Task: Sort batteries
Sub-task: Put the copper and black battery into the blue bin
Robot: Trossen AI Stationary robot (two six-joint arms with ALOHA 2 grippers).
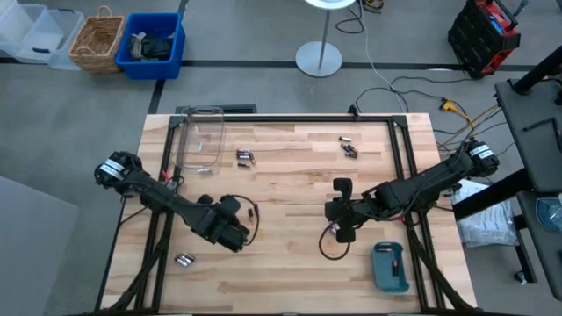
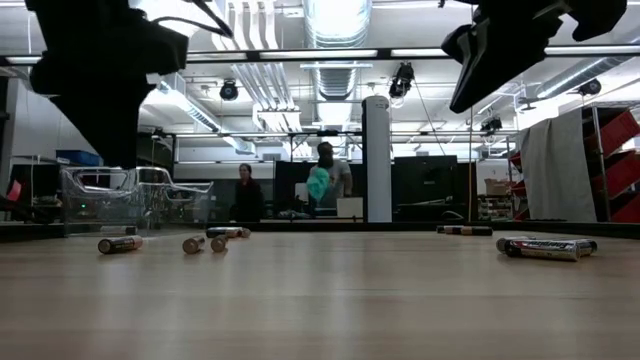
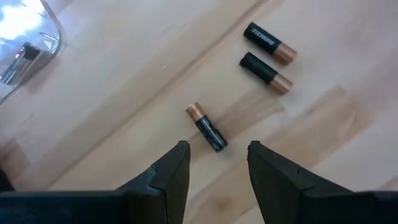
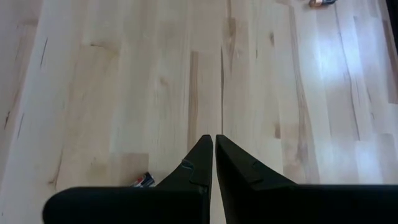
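Observation:
Batteries lie loose on the wooden table: a pair (image 1: pixel 244 158) beside the clear plastic box (image 1: pixel 200 140), a few (image 1: pixel 349 145) at the far right, and a couple near the front left. My left gripper (image 3: pixel 217 155) hangs open above the table. A dark, copper-topped battery (image 3: pixel 206 126) lies flat just ahead of its fingertips, with two more (image 3: pixel 267 56) beyond. My right gripper (image 4: pixel 214 140) is shut over bare wood at the table's middle right (image 1: pixel 338 209). Both grippers are raised in the low view, the left (image 2: pixel 100 60) and the right (image 2: pixel 510 40).
A teal tray (image 1: pixel 390 266) sits at the front right. The clear box (image 3: pixel 25 37) has a small item inside. Black frame rails (image 1: pixel 281 117) run along the table's far and side edges. Bare wood lies between the two grippers. People stand in the room (image 2: pixel 325 185) far behind.

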